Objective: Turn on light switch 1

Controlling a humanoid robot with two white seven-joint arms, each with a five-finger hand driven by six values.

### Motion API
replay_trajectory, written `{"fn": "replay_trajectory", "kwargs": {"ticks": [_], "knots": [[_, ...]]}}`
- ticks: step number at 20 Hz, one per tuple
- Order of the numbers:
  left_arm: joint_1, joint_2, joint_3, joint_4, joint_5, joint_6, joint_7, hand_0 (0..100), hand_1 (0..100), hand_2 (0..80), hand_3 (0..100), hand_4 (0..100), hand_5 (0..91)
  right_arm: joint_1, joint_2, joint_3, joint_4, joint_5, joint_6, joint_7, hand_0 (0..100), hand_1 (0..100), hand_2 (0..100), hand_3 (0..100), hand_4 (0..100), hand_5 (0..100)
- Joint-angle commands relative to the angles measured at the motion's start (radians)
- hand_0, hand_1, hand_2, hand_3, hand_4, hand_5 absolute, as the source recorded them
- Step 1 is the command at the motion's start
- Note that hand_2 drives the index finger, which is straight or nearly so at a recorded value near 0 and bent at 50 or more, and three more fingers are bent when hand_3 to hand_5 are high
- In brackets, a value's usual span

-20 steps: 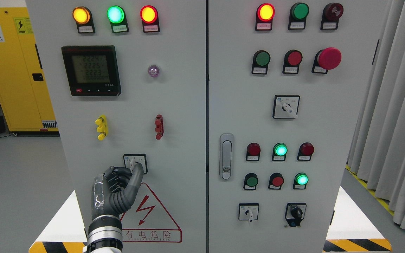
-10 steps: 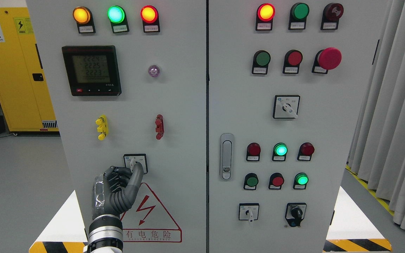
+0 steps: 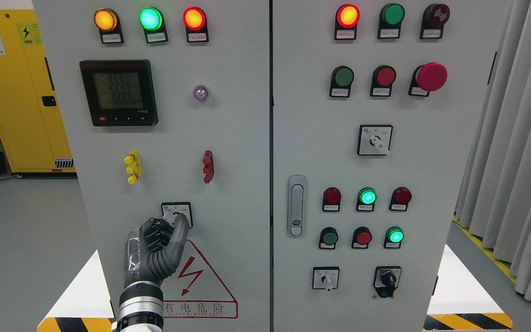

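A small rotary switch point(image 3: 176, 210) with a white square faceplate sits low on the left door of the grey cabinet point(image 3: 238, 138), just above the red warning triangle point(image 3: 201, 281). My left hand point(image 3: 174, 222) rises from the bottom edge and is shut on the switch's knob. One dark finger lies up across the faceplate's right half and the others curl at its lower left, so the knob itself is hidden. My right hand is out of view.
Lit amber, green and red lamps point(image 3: 150, 19) top the left door, with a digital meter point(image 3: 119, 92) below. The right door carries push buttons, a red mushroom button point(image 3: 430, 76), more rotary switches point(image 3: 374, 139) and a handle point(image 3: 296, 205). A yellow locker point(image 3: 16, 87) stands left, curtains point(image 3: 514, 152) right.
My left hand has shifted slightly right and turned a little on the switch. The white knob lever that showed between the fingers is now covered.
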Motion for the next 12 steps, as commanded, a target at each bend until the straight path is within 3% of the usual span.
{"fn": "replay_trajectory", "kwargs": {"ticks": [1,7,12], "knots": [[0.000,0.001,0.001,-0.001,-0.001,-0.005,0.010,52,58,60.1,89,87,85.3,0.000,0.000,0.000,0.000,0.000,-0.001,0.001,0,50,4,0,0,0],[0.000,0.001,-0.001,-0.001,0.000,-0.006,0.010,56,56,60.0,89,87,84.9,0.000,0.000,0.000,0.000,0.000,-0.001,0.001,0,50,4,0,0,0],[0.000,-0.001,0.001,-0.001,0.002,-0.006,0.010,48,56,60.0,89,87,84.8,0.000,0.000,0.000,0.000,0.000,-0.001,0.001,0,50,4,0,0,0]]}}
